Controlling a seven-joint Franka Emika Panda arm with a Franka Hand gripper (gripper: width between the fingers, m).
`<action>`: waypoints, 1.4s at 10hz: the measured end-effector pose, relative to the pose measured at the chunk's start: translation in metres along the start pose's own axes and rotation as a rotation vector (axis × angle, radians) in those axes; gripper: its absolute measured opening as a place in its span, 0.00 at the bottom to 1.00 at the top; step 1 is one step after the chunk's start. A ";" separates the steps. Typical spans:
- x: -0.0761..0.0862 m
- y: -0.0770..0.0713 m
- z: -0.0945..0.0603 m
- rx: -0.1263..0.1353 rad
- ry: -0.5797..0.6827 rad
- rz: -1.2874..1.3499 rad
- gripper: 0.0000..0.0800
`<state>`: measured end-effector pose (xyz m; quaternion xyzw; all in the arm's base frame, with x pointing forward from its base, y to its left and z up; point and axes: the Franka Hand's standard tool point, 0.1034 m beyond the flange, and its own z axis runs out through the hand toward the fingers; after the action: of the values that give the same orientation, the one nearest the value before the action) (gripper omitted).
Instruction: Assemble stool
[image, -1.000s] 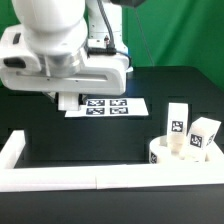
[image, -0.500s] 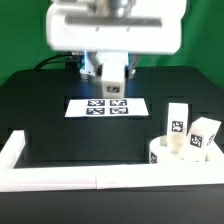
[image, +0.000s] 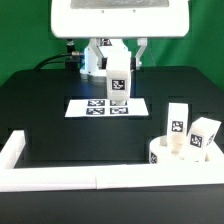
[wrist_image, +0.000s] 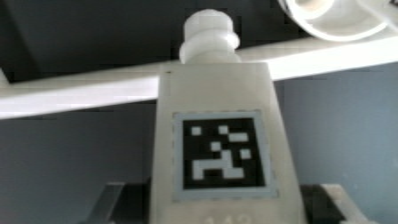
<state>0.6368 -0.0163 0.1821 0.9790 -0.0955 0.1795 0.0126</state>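
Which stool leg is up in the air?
The leg in the gripper, held upright above the marker board. The other two legs stand on the seat at the exterior view's right.

Held leg: white blocky leg with 1 black-and-white tag, upright, upper centre of the exterior view; in the wrist view its stepped peg points away.
Seat: white round disc, lower right.
Leg 2: upright on the seat.
Leg 3: tilted, beside it.

Leg: smooth matt white plastic, printed tag; table: matt black.
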 end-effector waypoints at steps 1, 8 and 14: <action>-0.005 -0.018 0.007 0.011 0.103 0.006 0.42; -0.029 -0.035 0.051 -0.020 0.337 0.015 0.42; -0.056 -0.059 0.062 -0.032 0.312 0.053 0.42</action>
<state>0.6187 0.0483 0.1047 0.9361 -0.1213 0.3281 0.0381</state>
